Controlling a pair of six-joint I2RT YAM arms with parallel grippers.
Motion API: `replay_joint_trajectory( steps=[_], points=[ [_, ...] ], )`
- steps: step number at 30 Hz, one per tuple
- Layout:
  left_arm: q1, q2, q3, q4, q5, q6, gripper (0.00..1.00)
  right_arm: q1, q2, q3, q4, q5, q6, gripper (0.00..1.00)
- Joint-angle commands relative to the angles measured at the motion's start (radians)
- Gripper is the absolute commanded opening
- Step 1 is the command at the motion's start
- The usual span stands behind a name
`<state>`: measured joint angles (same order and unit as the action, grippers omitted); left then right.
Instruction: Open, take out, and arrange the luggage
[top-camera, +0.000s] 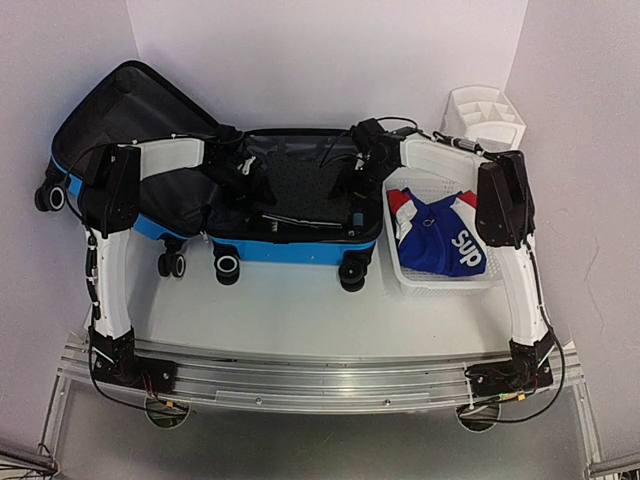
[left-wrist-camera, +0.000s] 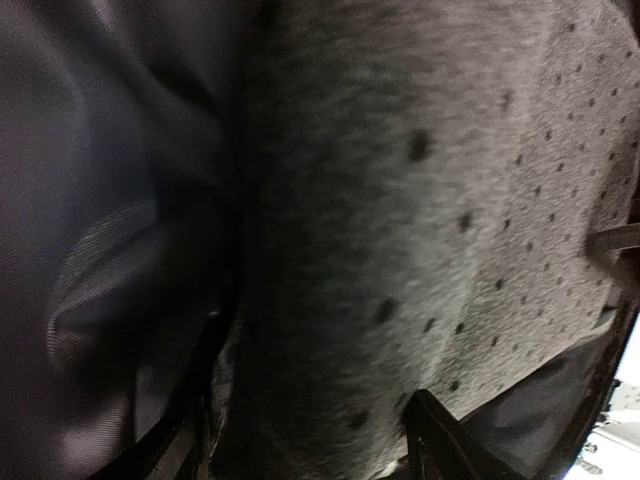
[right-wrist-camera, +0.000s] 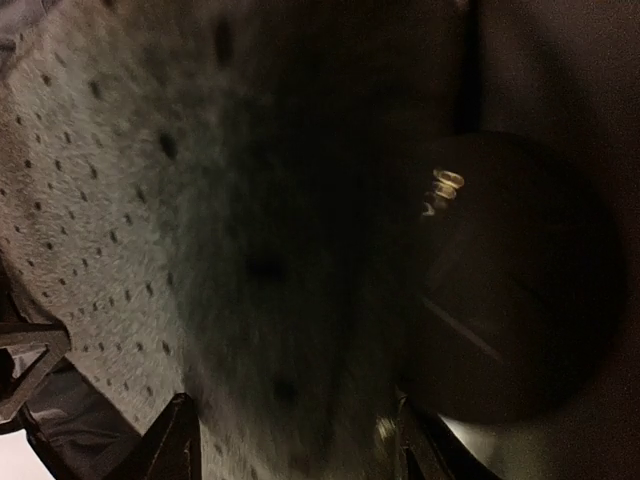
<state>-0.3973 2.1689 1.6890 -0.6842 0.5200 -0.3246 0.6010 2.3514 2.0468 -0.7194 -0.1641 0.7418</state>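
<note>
The luggage (top-camera: 300, 250) lies open on the far left half of the counter (top-camera: 300, 320), blue shell facing the near edge. Its wheels (top-camera: 227, 267) poke toward my bases and its lid (top-camera: 120, 105) is tipped up and back to the left. Dark grey lining (left-wrist-camera: 90, 250) fills the lid and the tub.

Inside the tub is a dotted grey cloth (left-wrist-camera: 450, 200), and both my arms are down in there over it.

My left gripper (top-camera: 252, 188) is at the left part of the tub, right up against that cloth. The left wrist camera catches both fingers at the bottom edge with a gap between them, but I cannot tell whether the jaws are pinching the cloth.

My right gripper (right-wrist-camera: 295, 445) is in from the right side. Two fingertips show with a gap between them and the dotted cloth fills the view behind. I cannot tell whether any of it is caught. Just beside it sits a dark rounded shape (right-wrist-camera: 510, 290) with a small gold glint, too murky to name.

Out to the right, just beside the luggage, a white mesh basket (top-camera: 450, 284) holds a blue, red and white garment (top-camera: 440, 245) with white lettering. Behind it in the far right corner stands a white drawer organizer (top-camera: 485, 112).
</note>
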Motion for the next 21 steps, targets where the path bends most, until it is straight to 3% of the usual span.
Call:
replay_joint_trajectory(
  steps=[1,2,8,11,21],
  points=[
    [0.001,0.0,0.026,0.035,0.049,-0.046,0.45,0.0,0.052,0.026,0.052,-0.092,0.05,0.39],
    [0.001,-0.004,0.031,0.034,0.051,-0.05,0.36,-0.001,0.042,0.015,0.059,-0.088,0.053,0.35],
    [0.003,-0.062,0.036,0.029,-0.006,-0.056,0.03,-0.001,-0.016,-0.013,0.069,-0.066,0.024,0.05],
    [0.005,-0.092,0.049,-0.001,-0.029,-0.049,0.0,-0.001,-0.051,-0.032,0.069,-0.052,0.013,0.0],
    [0.003,-0.179,0.134,-0.054,-0.032,-0.027,0.0,-0.001,-0.152,0.023,0.059,0.002,-0.032,0.0]
  ],
)
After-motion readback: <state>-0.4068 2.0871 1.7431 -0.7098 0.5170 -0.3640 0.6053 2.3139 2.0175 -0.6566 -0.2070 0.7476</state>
